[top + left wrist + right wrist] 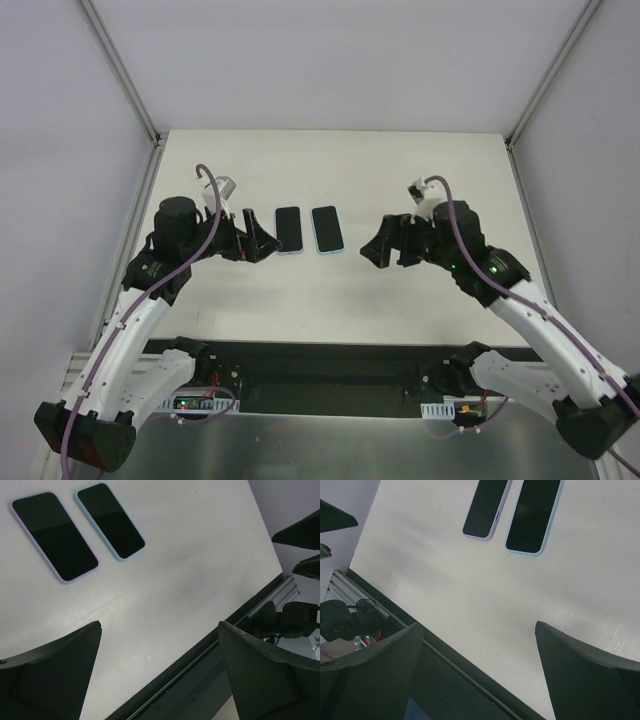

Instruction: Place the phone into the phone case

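Observation:
The phone (288, 229), black-fronted with a thin lavender edge, lies flat, screen up, near the table's middle. The phone case (327, 229), dark inside with a light blue rim, lies just to its right, parallel and apart from it. My left gripper (265, 238) is open and empty just left of the phone. My right gripper (372, 245) is open and empty right of the case. The left wrist view shows the phone (54, 536), the case (110, 521) and that gripper (159, 625). The right wrist view shows the phone (487, 507), the case (535, 515) and that gripper (479, 625).
The white table (330, 170) is framed by metal posts and grey walls. A dark rail (320, 365) runs along its near edge by the arm bases. A small grey part (226, 188) on the left wrist stands above the table's left.

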